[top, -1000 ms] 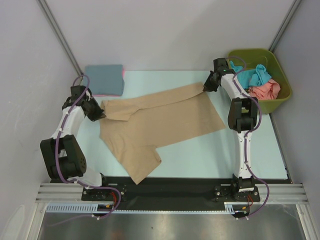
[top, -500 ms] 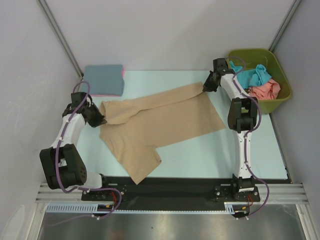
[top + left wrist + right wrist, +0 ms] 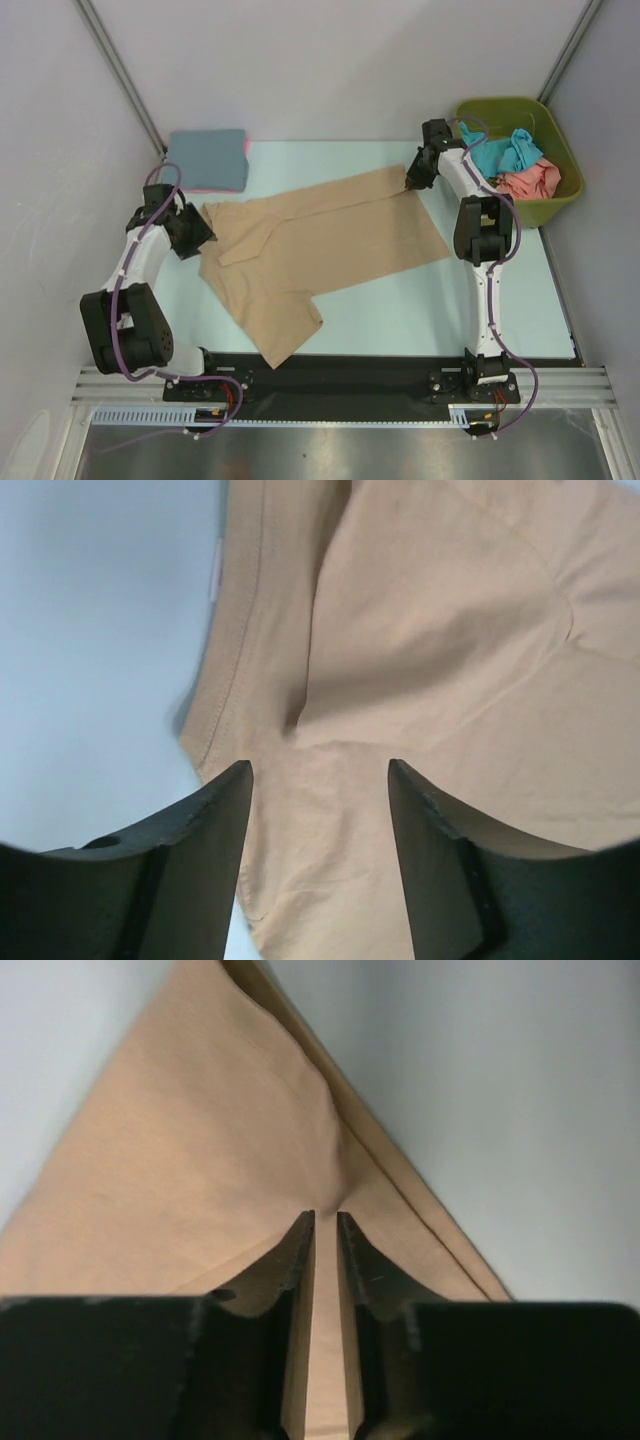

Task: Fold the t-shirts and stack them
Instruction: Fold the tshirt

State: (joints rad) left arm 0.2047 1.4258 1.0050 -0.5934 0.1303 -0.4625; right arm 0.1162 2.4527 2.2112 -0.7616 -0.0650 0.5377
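Observation:
A tan t-shirt (image 3: 320, 240) lies spread across the pale table, one sleeve pointing toward the near edge. My left gripper (image 3: 198, 236) hovers at the shirt's left edge. In the left wrist view its jaws (image 3: 320, 770) stand wide apart over the tan cloth (image 3: 430, 650), holding nothing. My right gripper (image 3: 411, 182) is at the shirt's far right corner. In the right wrist view its jaws (image 3: 326, 1218) are only a narrow slit apart, with a puckered fold of the tan cloth (image 3: 200, 1140) between them.
A folded slate blue t-shirt (image 3: 208, 158) rests on a pink one (image 3: 205, 189) at the far left. An olive-green bin (image 3: 505, 103) at the far right holds a teal t-shirt (image 3: 505, 150) and a salmon one (image 3: 530, 182).
My left gripper has opened and let go of the shirt's left edge, which now lies flat. The right jaws have parted slightly. The right arm has stayed in place.

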